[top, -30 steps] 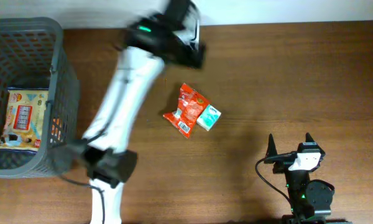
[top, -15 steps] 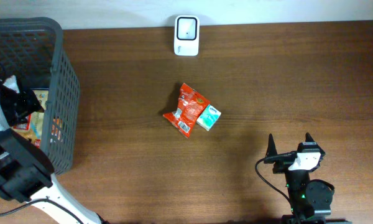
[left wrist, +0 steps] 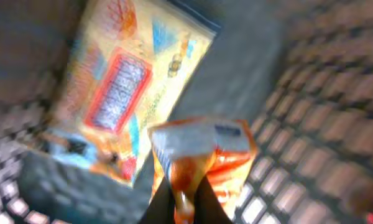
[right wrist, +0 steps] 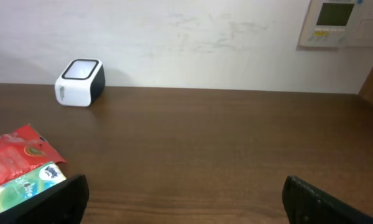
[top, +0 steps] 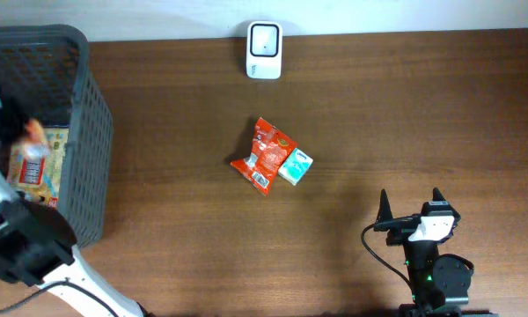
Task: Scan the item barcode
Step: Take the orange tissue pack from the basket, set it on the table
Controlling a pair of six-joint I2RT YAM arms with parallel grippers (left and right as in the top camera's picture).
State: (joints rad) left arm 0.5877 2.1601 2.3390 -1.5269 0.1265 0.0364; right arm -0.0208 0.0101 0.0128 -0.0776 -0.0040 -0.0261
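- Seen from above, the left gripper (top: 9, 128) is only a dark blur inside the grey basket (top: 92, 132) at the left side of the table (top: 405, 106).
- The left wrist camera shows more. The 2 dark fingers (left wrist: 158, 208) are pinched tight on a small orange packet (left wrist: 202, 149). Behind it, a big yellow packet (left wrist: 121, 87) lies on the basket floor.
- The white scanner (top: 264, 50) stands at the far edge of the table, well apart from the basket.
- A red packet (top: 266, 154) and a teal box (top: 295, 165) lie touching in the middle of the table.
- The right gripper (top: 411, 204) is near the front right. Its 2 fingers are wide apart and hold nothing.
- The right wrist camera looks across the table and sees the scanner from the side. The basket is not in that view.
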